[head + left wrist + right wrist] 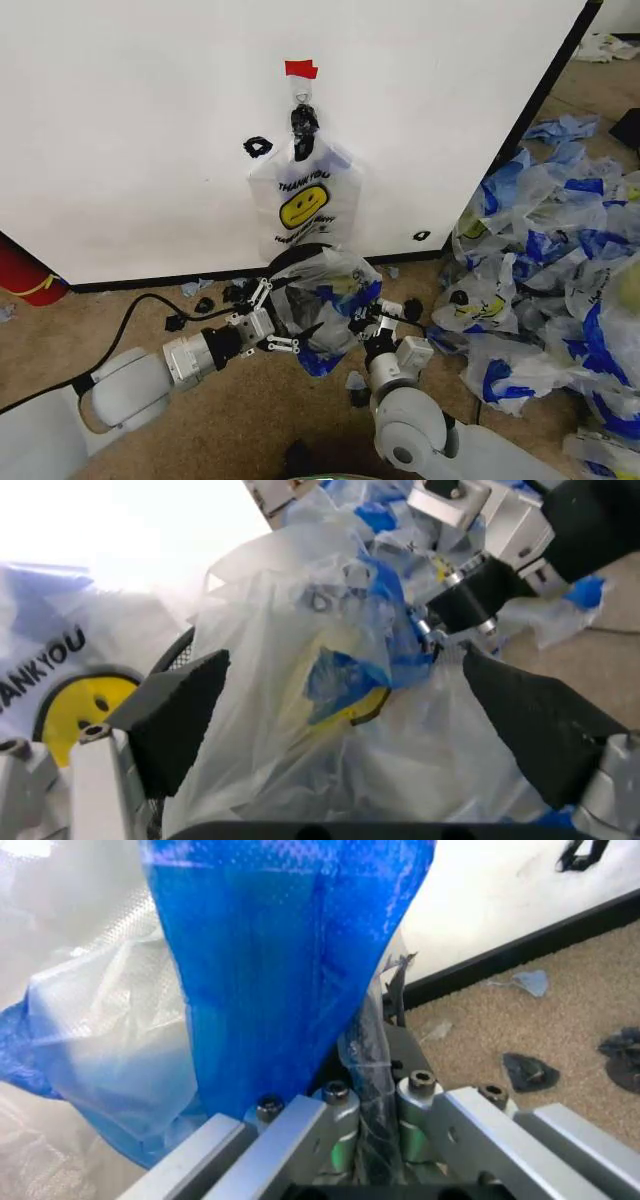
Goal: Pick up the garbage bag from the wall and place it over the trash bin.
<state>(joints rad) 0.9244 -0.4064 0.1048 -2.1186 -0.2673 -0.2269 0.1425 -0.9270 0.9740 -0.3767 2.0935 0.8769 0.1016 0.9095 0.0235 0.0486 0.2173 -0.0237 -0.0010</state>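
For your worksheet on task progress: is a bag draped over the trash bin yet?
Yes: a garbage bag covers the trash bin, its rim peeking out.

Right gripper [372, 1099]: fingers closed on a bunched strip of the garbage bag [290, 982], blue handle and translucent white film. Wall [500, 892] with black base strip [520, 952] at 2 o'clock. Carpet [560, 1027]; small black scraps [527, 1071] at 3 o'clock.

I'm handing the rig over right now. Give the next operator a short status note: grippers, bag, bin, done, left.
Left gripper: open, fingers either side of the garbage bag draped on the trash bin.
Right gripper: shut on the bag's blue handle at the bin's right side.
Another smiley bag hangs from the clip on the wall.
Done: bag is on the bin.
Left: spread it over the rim, release.
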